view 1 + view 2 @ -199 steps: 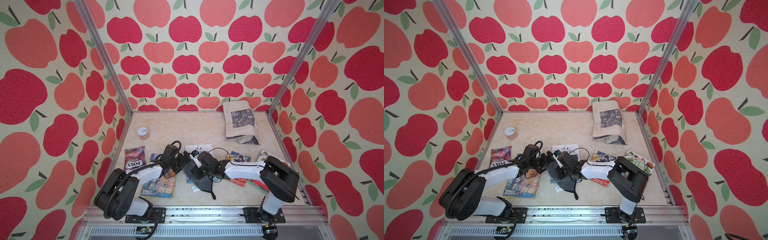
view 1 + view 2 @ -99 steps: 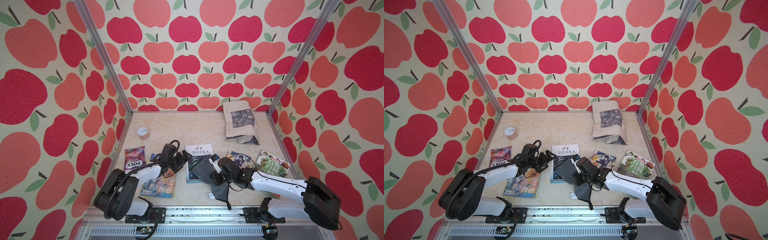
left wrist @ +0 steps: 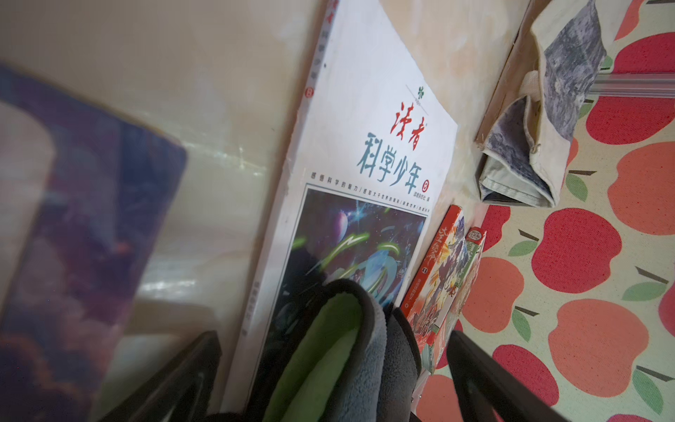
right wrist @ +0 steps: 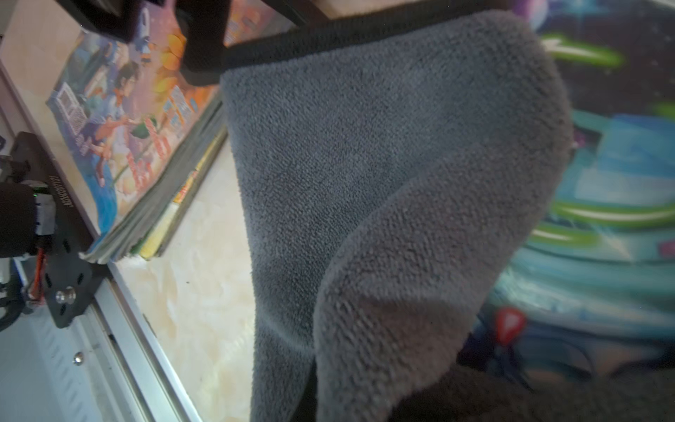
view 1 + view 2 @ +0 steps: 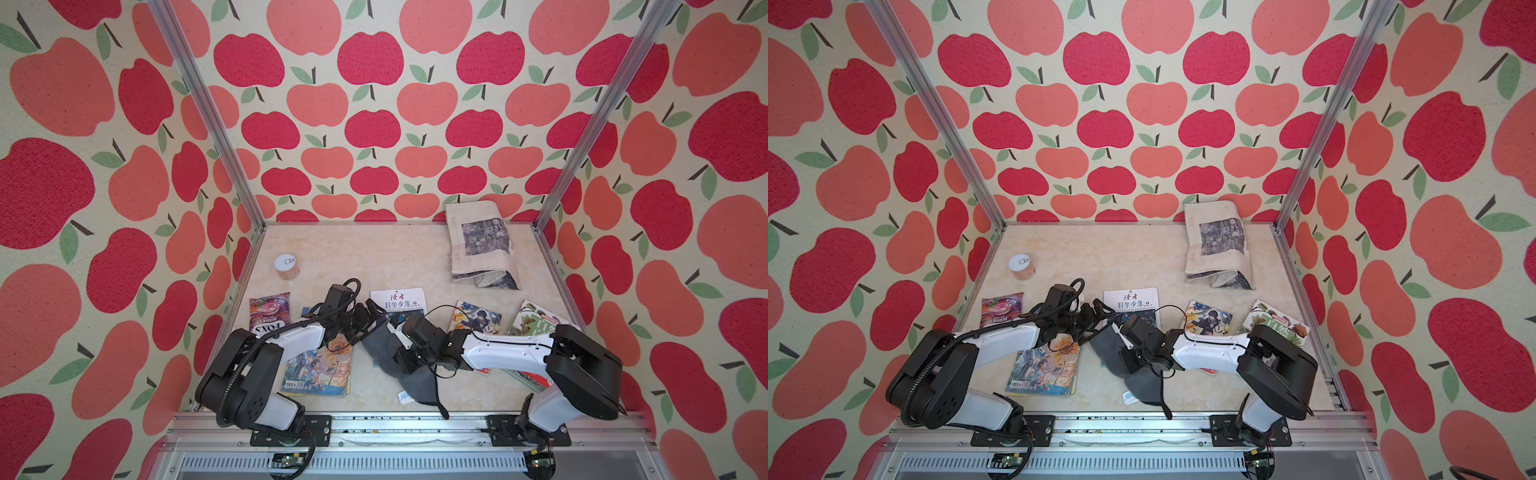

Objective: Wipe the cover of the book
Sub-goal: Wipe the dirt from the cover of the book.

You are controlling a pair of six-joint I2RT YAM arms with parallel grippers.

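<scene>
I see L hand (image 5: 372, 318) wide open at left edge of book (image 5: 399, 300) | R hand (image 5: 395, 332) closed on grey cloth (image 5: 411, 382), cloth over book's near part | book mid bench (image 5: 353, 257)

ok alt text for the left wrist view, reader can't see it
A folded grey cloth with a green inner face covers the lower part of a white book with a red and teal Chinese title, between the open black fingers of the left gripper. Near it lie red-spined books and a folded printed bag.
</scene>
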